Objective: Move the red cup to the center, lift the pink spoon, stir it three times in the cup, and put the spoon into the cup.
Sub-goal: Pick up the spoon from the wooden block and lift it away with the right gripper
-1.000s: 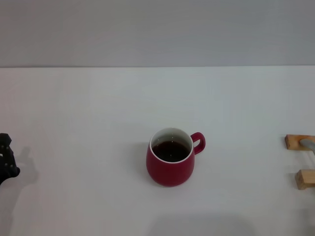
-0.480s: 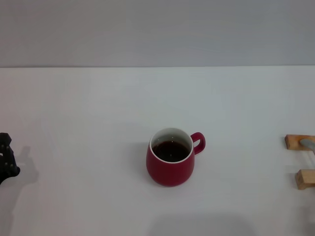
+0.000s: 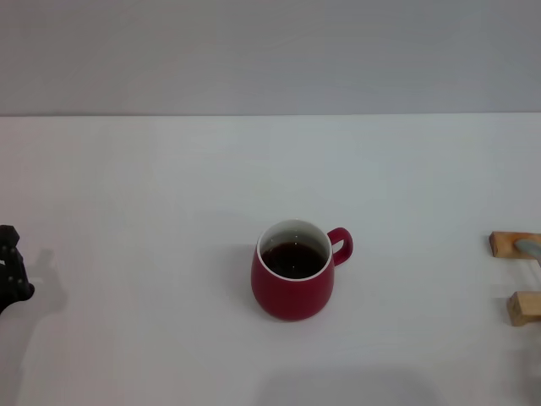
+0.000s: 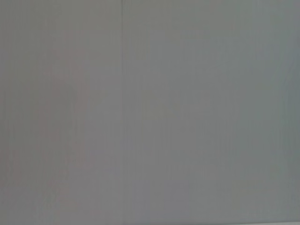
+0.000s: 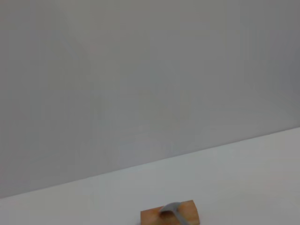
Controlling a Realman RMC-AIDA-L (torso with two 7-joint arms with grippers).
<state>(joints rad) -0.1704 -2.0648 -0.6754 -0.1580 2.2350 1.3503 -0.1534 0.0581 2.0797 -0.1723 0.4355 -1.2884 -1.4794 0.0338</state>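
Note:
The red cup (image 3: pixel 292 275) stands upright near the middle of the white table, holding dark liquid, with its loop handle turned to the right. Only the grey bowl of the pink spoon (image 3: pixel 529 246) shows at the right edge of the head view, resting on a tan wooden block (image 3: pixel 507 244). The right wrist view shows that same spoon bowl (image 5: pixel 171 209) lying over the block (image 5: pixel 169 214). My left gripper (image 3: pixel 12 272) is a dark shape at the far left edge, well away from the cup. The right gripper is out of view.
A second tan wooden block (image 3: pixel 524 308) lies at the right edge, nearer to me than the first. A grey wall rises behind the table's far edge (image 3: pixel 270 115). The left wrist view shows only plain grey.
The left gripper has stayed where it was. The cup and the spoon have not moved.

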